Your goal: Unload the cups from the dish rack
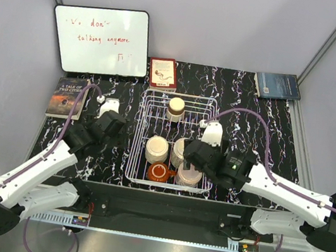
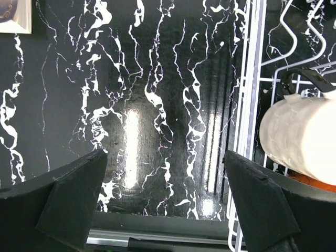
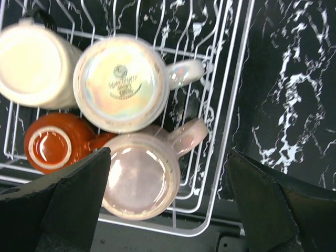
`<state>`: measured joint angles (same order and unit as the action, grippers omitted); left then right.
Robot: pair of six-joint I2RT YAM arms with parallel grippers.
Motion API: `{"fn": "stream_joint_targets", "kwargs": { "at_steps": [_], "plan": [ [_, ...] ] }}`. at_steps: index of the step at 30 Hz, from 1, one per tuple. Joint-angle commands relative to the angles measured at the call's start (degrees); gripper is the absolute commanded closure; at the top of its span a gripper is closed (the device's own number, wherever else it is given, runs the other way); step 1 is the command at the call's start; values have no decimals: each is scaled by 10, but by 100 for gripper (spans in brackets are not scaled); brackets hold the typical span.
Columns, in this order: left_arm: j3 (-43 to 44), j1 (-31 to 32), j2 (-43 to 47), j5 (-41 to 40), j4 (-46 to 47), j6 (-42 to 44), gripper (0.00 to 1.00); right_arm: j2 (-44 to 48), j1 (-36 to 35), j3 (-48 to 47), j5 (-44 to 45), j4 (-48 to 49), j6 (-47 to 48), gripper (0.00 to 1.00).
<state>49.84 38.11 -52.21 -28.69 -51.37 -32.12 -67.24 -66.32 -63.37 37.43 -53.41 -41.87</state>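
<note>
The white wire dish rack [image 1: 144, 122] stands mid-table and holds five upside-down cups. A cream cup with a brown rim [image 1: 176, 109] is at the back. The cream cup [image 1: 156, 149], speckled cup [image 1: 179, 148], orange-red cup [image 1: 158, 173] and pale pink cup [image 1: 188, 176] sit at the front. My right gripper [image 1: 192, 158] hovers open over the rack's front right corner. In the right wrist view the gripper [image 3: 169, 157] straddles the pink cup [image 3: 140, 178], beside the speckled [image 3: 122, 81], orange-red [image 3: 50, 147] and cream [image 3: 34, 63] cups. My left gripper [image 2: 165, 157] is open and empty over bare table, left of the rack [image 2: 247, 105] and cream cup [image 2: 299, 142].
A whiteboard [image 1: 100, 40] leans at the back left. A dark book [image 1: 67, 96] lies at the left edge, a red book [image 1: 163, 73] behind the rack and a blue book [image 1: 277, 86] at the back right. The table's front edge runs just below the rack.
</note>
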Motion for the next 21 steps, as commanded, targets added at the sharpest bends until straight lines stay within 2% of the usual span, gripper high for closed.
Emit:
{"fn": "stream_joint_targets", "kwargs": {
  "at_steps": [1, 8, 21],
  "plan": [
    [0, 13, 16, 1, 4, -22, 1, -10, -52, 11, 20, -20, -81, 0],
    [10, 20, 0, 2, -2, -22, 1, -64, -100, -4, 38, -29, -124, 0],
    [15, 25, -10, 2, -2, -19, 1, -112, -100, -10, 57, -20, -148, 0]
  ]
}}
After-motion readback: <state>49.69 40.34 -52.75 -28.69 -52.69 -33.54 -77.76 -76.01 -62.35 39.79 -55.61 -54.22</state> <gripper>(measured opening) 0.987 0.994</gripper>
